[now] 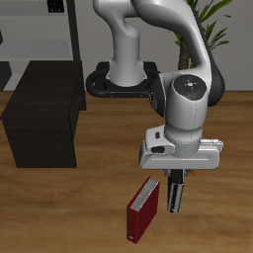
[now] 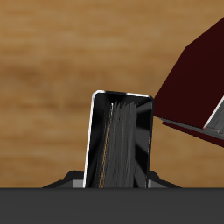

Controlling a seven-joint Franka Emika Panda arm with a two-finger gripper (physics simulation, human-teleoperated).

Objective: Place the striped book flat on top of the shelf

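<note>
The striped book (image 2: 118,131) sits between my fingers in the wrist view, seen end-on with white-edged covers and dark streaks. In the exterior view it (image 1: 176,206) hangs dark and narrow under my gripper (image 1: 176,193). My gripper (image 2: 116,180) is shut on it, one finger against each cover. The shelf (image 1: 44,124) is a low matte black cabinet with a flat bare top, farther back and well off to the side of the gripper.
A dark red book (image 1: 143,210) stands upright right beside the held book; it also shows in the wrist view (image 2: 197,83). A tall grey open-frame rack (image 1: 40,30) stands behind the shelf. A plant (image 1: 203,20) is behind the robot's base.
</note>
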